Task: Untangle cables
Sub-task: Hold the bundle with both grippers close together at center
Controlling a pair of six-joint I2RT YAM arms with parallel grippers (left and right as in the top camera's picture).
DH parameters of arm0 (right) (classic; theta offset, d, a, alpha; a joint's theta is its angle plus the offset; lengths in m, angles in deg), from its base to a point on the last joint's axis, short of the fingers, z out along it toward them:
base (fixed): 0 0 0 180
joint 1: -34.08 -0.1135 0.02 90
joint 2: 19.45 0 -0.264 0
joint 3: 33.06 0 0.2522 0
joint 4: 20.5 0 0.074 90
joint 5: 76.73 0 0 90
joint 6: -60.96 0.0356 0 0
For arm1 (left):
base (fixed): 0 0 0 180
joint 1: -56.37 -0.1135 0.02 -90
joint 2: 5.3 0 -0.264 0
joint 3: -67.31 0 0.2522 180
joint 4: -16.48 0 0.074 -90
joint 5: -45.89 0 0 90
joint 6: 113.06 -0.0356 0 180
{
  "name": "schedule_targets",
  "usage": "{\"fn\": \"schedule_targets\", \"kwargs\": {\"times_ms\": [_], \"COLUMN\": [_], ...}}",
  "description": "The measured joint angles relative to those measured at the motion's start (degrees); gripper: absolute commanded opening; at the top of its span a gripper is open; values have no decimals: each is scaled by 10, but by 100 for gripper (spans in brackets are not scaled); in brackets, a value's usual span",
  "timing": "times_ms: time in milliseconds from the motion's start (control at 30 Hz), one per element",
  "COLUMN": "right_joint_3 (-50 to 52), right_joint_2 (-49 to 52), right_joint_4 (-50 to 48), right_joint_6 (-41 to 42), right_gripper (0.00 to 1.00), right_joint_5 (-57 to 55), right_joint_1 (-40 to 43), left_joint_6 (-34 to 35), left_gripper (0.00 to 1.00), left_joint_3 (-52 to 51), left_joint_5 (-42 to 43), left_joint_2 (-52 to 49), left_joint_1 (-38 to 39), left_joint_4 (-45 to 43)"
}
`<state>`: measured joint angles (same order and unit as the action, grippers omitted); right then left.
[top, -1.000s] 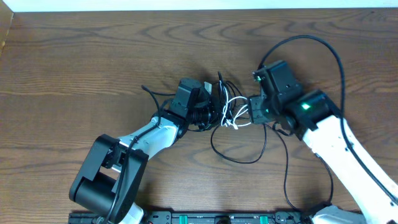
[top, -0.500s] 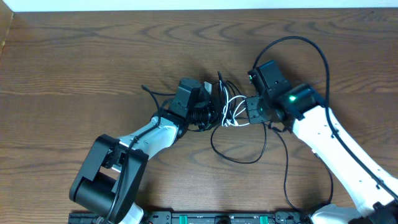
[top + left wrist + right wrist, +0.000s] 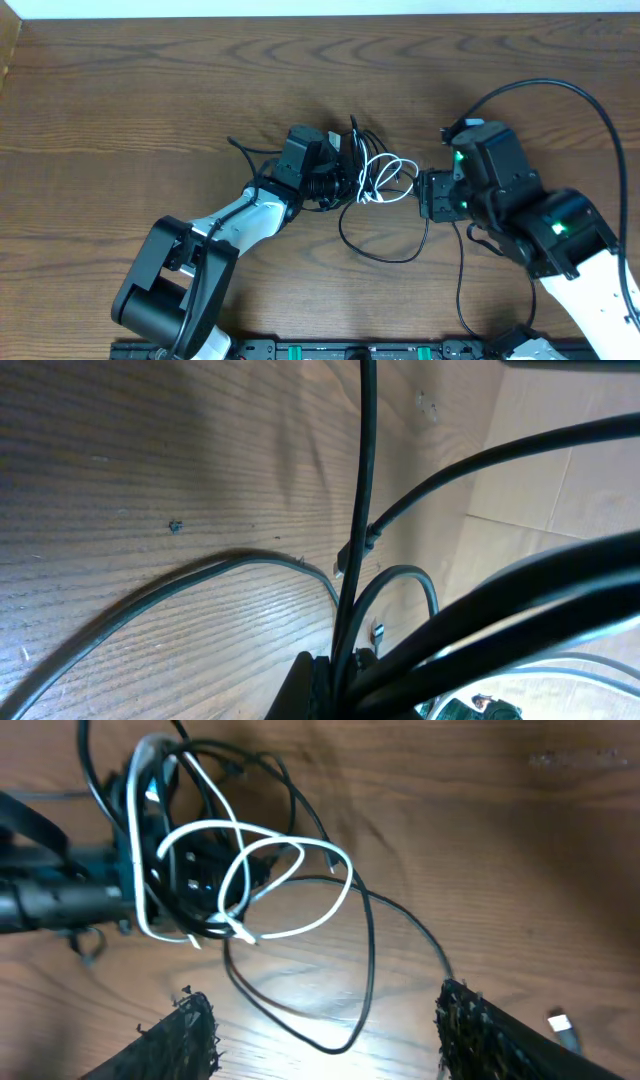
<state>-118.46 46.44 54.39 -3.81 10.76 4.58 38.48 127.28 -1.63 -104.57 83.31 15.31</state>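
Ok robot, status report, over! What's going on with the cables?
Left end effector shut on the cables. Right end effector open, empty. White cable looped through the black, tangled. Nothing else in the way.

A brown wooden table point(image 3: 150, 90) with wavy grain fills the overhead view. A white strip point(image 3: 300, 8) runs along the top edge, and a tan sliver point(image 3: 6, 50) sits at upper left. In the left wrist view, beige panels point(image 3: 560, 480) with seams stand at upper right, and a dark speck point(image 3: 175, 526) marks the wood at left.
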Motion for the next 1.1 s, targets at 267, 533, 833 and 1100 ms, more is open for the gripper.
{"fn": "schedule_targets", "kwargs": {"times_ms": [267, 533, 833, 1100], "right_joint_3": [0, 0, 0, 0], "right_joint_2": [-6, -6, -6, -6], "right_joint_4": [2, 4, 5, 14], "right_joint_6": [37, 41, 44, 43], "right_gripper": [72, 82, 92, 99], "right_joint_5": [2, 2, 2, 2], "right_joint_1": [0, 0, 0, 0], "left_joint_6": [0, 0, 0, 0], "left_gripper": [8, 8, 8, 8], "left_joint_3": [0, 0, 0, 0], "left_joint_5": [0, 0, 0, 0], "left_joint_2": [0, 0, 0, 0], "left_joint_1": [0, 0, 0, 0], "left_joint_4": [0, 0, 0, 0]}}
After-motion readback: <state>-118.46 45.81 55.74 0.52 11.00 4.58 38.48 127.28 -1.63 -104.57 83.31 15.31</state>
